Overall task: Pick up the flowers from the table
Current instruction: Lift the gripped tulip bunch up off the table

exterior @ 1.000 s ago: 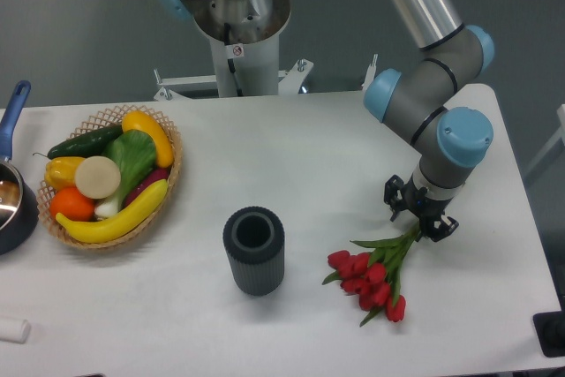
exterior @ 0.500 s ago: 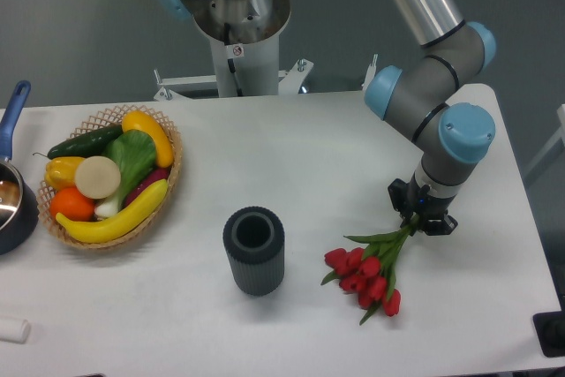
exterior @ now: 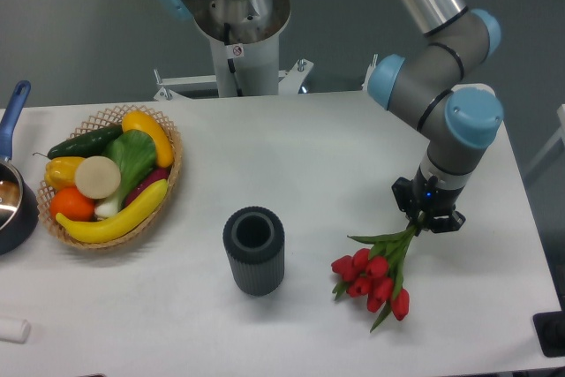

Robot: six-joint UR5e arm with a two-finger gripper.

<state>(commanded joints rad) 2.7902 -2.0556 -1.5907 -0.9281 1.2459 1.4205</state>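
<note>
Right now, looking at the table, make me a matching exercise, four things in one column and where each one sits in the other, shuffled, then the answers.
Things:
1. flowers
2. basket of fruit and vegetables
3. dark ribbed cylinder
4. blue-handled pot

Places:
A. cut off at the left edge of the picture
B. near the middle of the table, towards the front
C. front right, stems up at the gripper
D. left part of the table, beside the pot

Pairs: 1-C, 2-D, 3-B, 4-A
</note>
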